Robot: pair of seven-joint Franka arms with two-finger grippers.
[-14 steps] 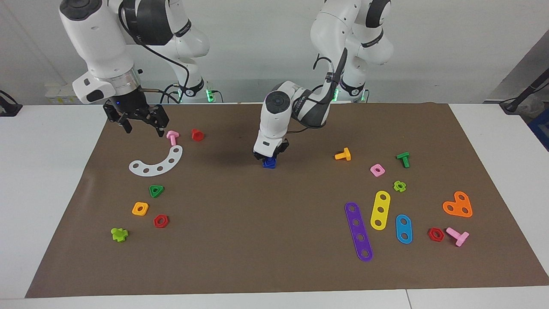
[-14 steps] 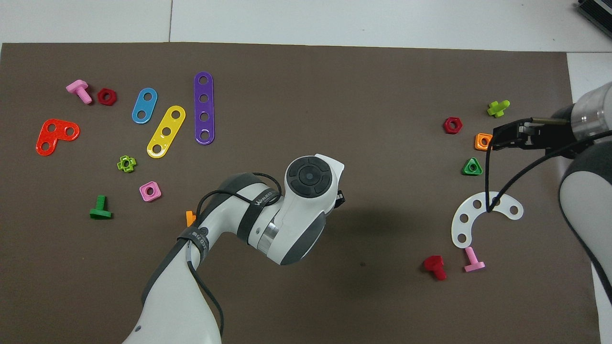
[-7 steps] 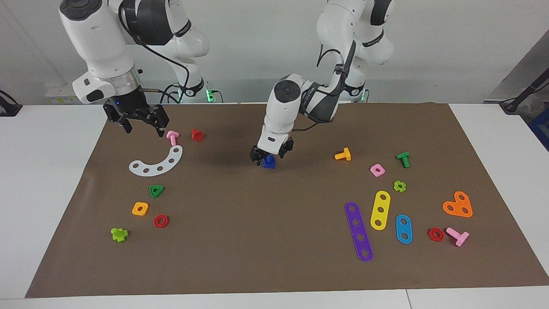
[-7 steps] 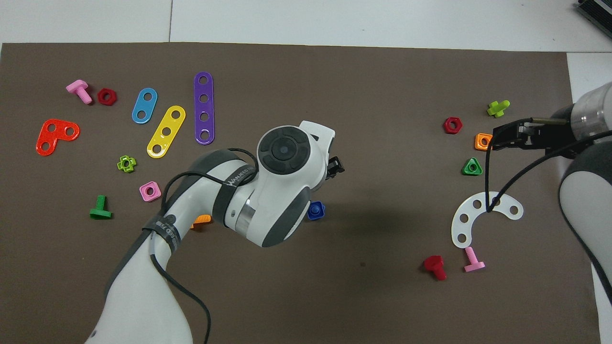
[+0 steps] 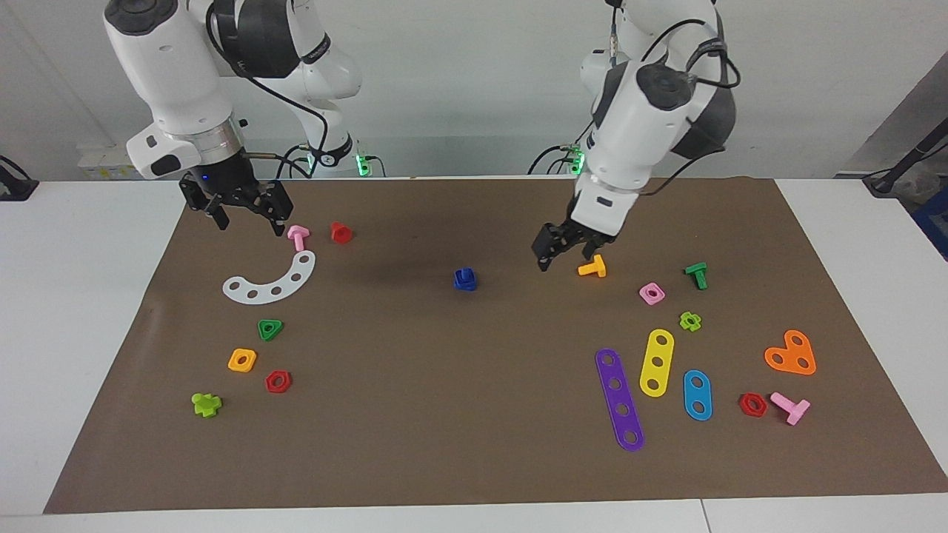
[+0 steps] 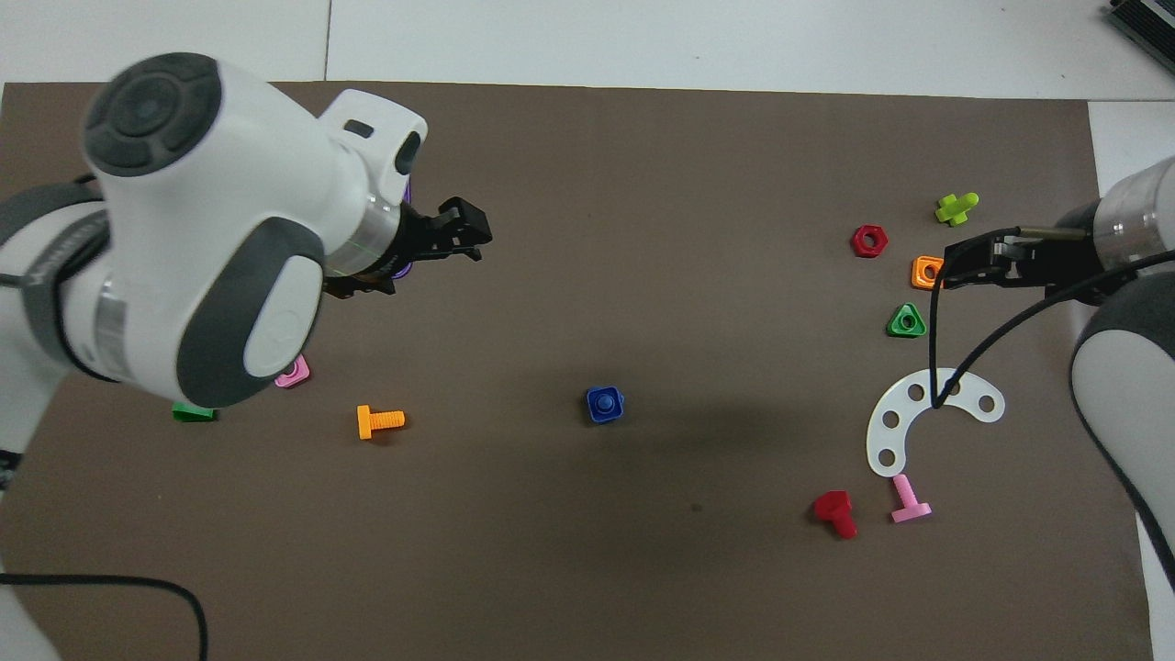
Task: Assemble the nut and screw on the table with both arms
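The dark-blue nut (image 5: 465, 281) lies on the brown mat (image 5: 474, 429) in the middle of the table. The dark-blue screw (image 5: 465, 275) stands in its centre hole, so the two read as one piece; they also show in the overhead view (image 6: 605, 404). No gripper touches them. My left gripper (image 5: 564, 252) is open and empty, raised over the mat beside the orange bolt (image 5: 592, 266); it also shows in the overhead view (image 6: 441, 240). My right gripper (image 5: 248, 220) is open and empty, waiting above the mat by the pink bolt (image 5: 298, 237).
A white curved strip (image 5: 270, 281), a red bolt (image 5: 341, 232) and several small nuts lie toward the right arm's end. A pink square nut (image 5: 652, 294), a green bolt (image 5: 696, 275) and coloured strips (image 5: 621, 400) lie toward the left arm's end.
My left gripper opened and let go of the blue nut and screw, rose and swung toward the left arm's end of the table. The blue piece stayed put. The right arm has not moved.
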